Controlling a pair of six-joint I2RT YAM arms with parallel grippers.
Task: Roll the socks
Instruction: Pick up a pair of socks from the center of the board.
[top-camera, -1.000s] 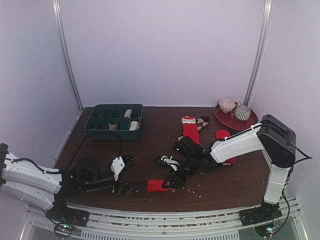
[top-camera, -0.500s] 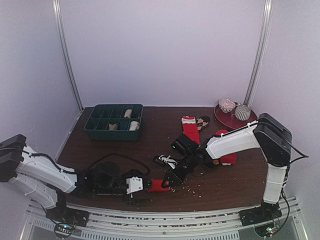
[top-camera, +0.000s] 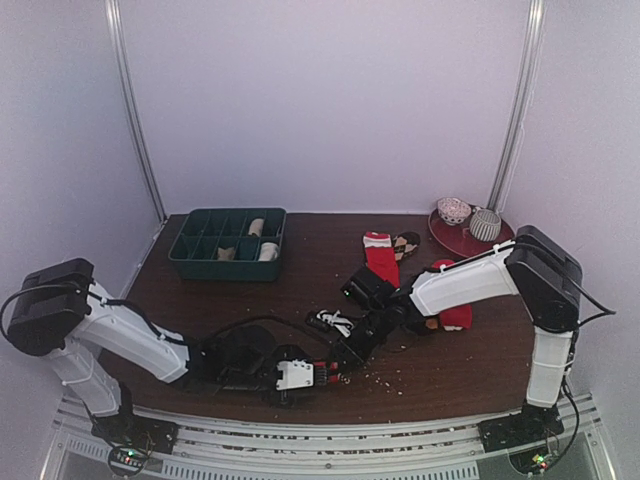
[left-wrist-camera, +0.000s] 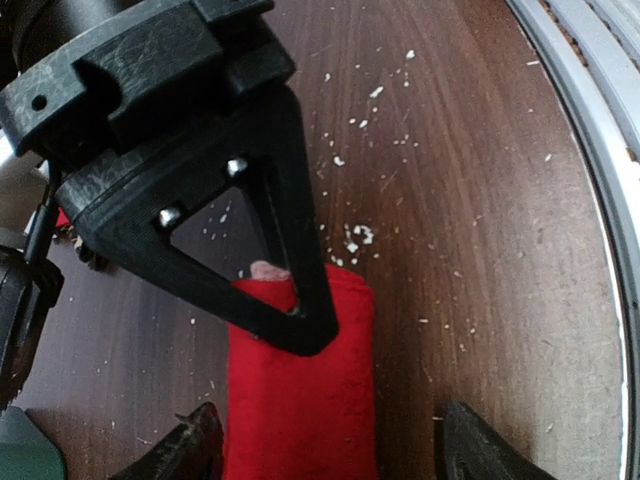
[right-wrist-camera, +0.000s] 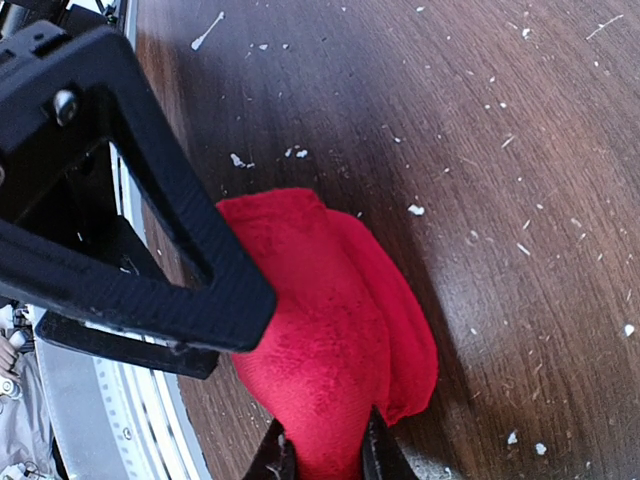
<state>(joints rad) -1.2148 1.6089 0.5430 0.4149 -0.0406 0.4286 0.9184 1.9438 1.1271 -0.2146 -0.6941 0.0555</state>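
A rolled red sock (top-camera: 322, 371) lies near the table's front edge; it also shows in the left wrist view (left-wrist-camera: 300, 400) and the right wrist view (right-wrist-camera: 335, 320). My right gripper (right-wrist-camera: 322, 455) is shut, pinching one end of this roll; it shows in the top view (top-camera: 343, 361). My left gripper (left-wrist-camera: 335, 455) is open, its two fingertips on either side of the roll's other end, and it shows in the top view (top-camera: 312, 374). A flat red sock with white ends (top-camera: 380, 256) lies beside a brown diamond-patterned sock (top-camera: 406, 242). Another red sock (top-camera: 458, 316) is partly hidden by the right arm.
A dark green compartment tray (top-camera: 200, 258) with several rolled socks stands at the back left. A red plate (top-camera: 455, 243) with a patterned bowl and a striped cup is at the back right. Pale crumbs dot the wood.
My left arm has swung right along the front edge until its open fingers straddle the red roll. The right gripper has kept its hold, shifting only slightly.
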